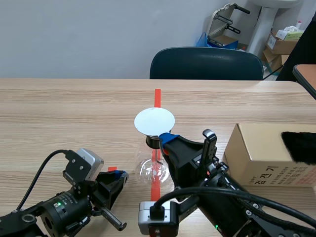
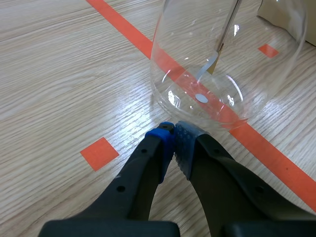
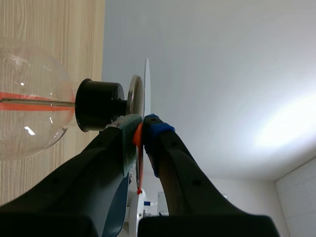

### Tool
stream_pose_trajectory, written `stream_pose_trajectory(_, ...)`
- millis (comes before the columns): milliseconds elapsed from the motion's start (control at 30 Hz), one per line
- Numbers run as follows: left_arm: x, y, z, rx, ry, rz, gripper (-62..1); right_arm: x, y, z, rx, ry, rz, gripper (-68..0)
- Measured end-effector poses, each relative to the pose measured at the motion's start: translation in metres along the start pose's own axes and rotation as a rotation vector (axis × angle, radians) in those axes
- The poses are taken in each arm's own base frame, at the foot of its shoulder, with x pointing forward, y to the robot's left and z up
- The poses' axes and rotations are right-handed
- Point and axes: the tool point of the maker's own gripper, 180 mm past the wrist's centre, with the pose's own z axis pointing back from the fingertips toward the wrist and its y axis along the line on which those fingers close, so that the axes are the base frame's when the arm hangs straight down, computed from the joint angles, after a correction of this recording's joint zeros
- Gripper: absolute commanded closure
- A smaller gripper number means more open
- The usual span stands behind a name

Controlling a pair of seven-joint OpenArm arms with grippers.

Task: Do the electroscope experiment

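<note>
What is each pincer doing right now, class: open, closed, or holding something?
Left pincer: closed, holding nothing, beside the glass flask.
Right pincer: closed on the white disc's edge.

Bright, even indoor light; shadows are faint. Sheen lies on the table (image 2: 59,89) at nine o'clock of the glass flask (image 2: 197,59), whose wall carries white highlights. The near fingers (image 2: 143,182) look soft.
</note>
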Motion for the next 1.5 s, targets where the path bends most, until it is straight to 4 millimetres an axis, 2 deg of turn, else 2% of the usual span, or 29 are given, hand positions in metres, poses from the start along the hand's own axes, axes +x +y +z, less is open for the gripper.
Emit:
stream_pose_trajectory(467, 0.002, 0.004, -0.001, 0.010, -0.005, 0.000, -2.9, -0.002, 0.000, 0.000, 0.000, 0.013, 0.000, -0.8)
stream_pose_trajectory(733, 0.002, 0.004, -0.001, 0.010, -0.005, 0.000, -2.9, -0.042, 0.000, 0.005, -0.001, 0.235, -0.002, -0.8)
stream_pose_trajectory(1033, 0.001, 0.003, 0.000, 0.011, -0.004, 0.002, -2.9, -0.091, 0.000, 0.025, 0.000, 0.528, -0.004, -0.8)
stream_pose_trajectory(1300, -0.002, 0.001, 0.002, 0.010, 0.003, 0.008, -2.9, -0.112, 0.000, 0.039, 0.000, 0.675, -0.006, -0.8)
stream_pose_trajectory(1500, -0.002, 0.001, 0.002, 0.010, 0.003, 0.008, -2.9, -0.115, 0.000, 0.042, 0.000, 0.693, -0.006, -0.8)
